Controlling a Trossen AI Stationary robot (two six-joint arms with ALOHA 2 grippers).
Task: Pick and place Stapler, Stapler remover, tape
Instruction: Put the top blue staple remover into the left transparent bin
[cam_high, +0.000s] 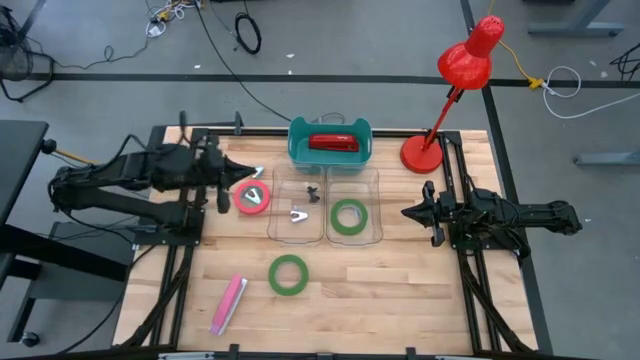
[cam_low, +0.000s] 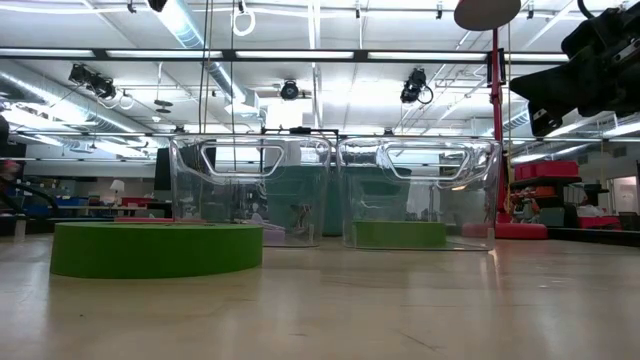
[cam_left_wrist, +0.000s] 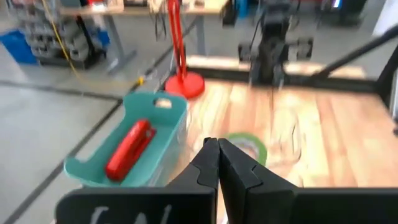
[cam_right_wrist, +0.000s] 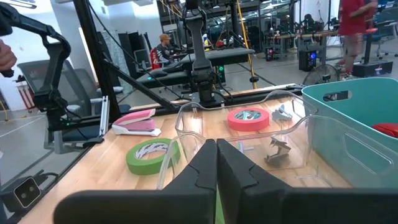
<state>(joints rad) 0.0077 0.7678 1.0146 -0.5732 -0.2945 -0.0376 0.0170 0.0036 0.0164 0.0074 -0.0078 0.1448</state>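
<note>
You see a red stapler (cam_high: 333, 143) in the teal bin (cam_high: 296, 148), removers (cam_high: 298, 212) and one green tape (cam_high: 348, 216) in clear bins, while the pink stapler (cam_high: 228, 303), second green tape (cam_high: 288, 275) and red-pink tape (cam_high: 252, 197) remain on the counter (cam_high: 400, 290), both grippers' fingers closed, empty.

Light wood plank worktop (cam_high: 380, 300) in a black metal frame, on a grey floor (cam_high: 90, 40) with dark seams. Loose black and white cables (cam_high: 245, 35) lie on the floor beyond the worktop. Red desk lamp (cam_high: 462, 62) at the far right corner, round base on the wood. Low view: open workshop ceiling with long strip lights (cam_low: 190, 25), silver ducts and hanging spotlights. Right wrist view: desks, chairs, a seated person (cam_right_wrist: 163, 50) and a standing person in red (cam_right_wrist: 356, 25) far behind.
</note>
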